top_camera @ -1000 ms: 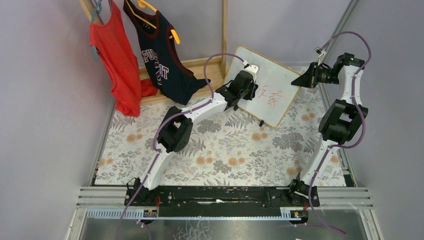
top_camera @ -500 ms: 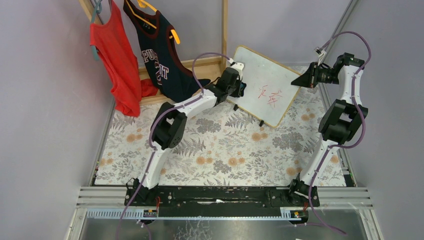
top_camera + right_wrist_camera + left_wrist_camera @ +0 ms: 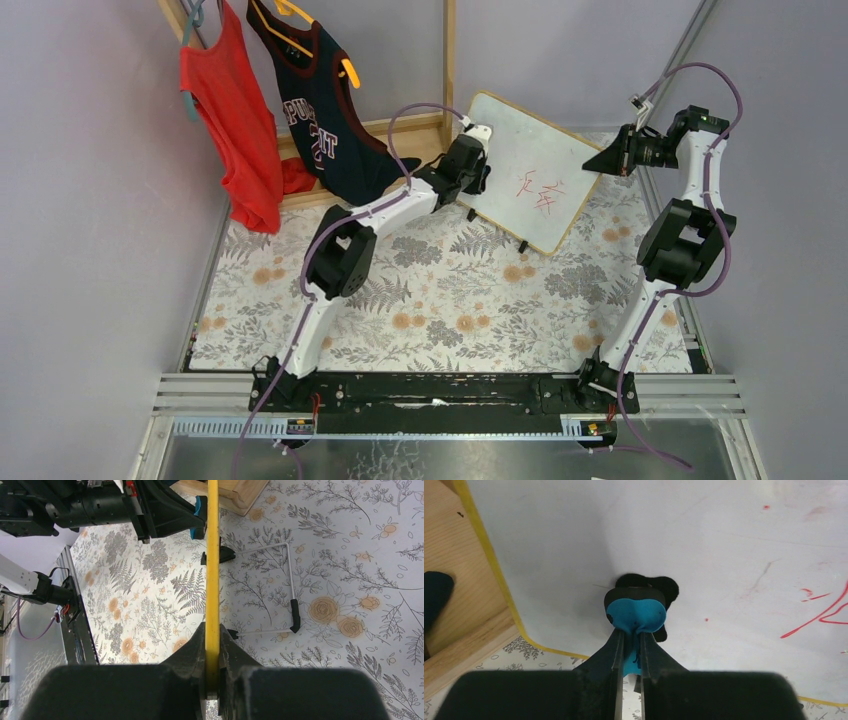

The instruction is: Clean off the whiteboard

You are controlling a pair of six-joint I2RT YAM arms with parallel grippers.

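The whiteboard [image 3: 535, 170] stands tilted at the back of the table, with red scribbles [image 3: 540, 190] near its middle. My left gripper [image 3: 480, 172] is shut on the small blue eraser [image 3: 636, 614], which presses on the board [image 3: 704, 540] near its lower left corner; red marks [image 3: 819, 615] lie to the right of it. My right gripper [image 3: 608, 160] is shut on the board's right edge, seen edge-on as a yellow strip [image 3: 213, 555] between the fingers. The eraser also shows in the right wrist view [image 3: 200, 507].
A red shirt [image 3: 225, 120] and a dark jersey [image 3: 325, 110] hang on a wooden rack [image 3: 448, 60] at the back left. The board's wire stand with black feet [image 3: 295, 615] rests on the floral tablecloth [image 3: 450, 290]. Grey walls close in both sides.
My left gripper with the eraser swept left across the board from near the red marks to its left edge, then shifted slightly back right. The right arm has not moved.
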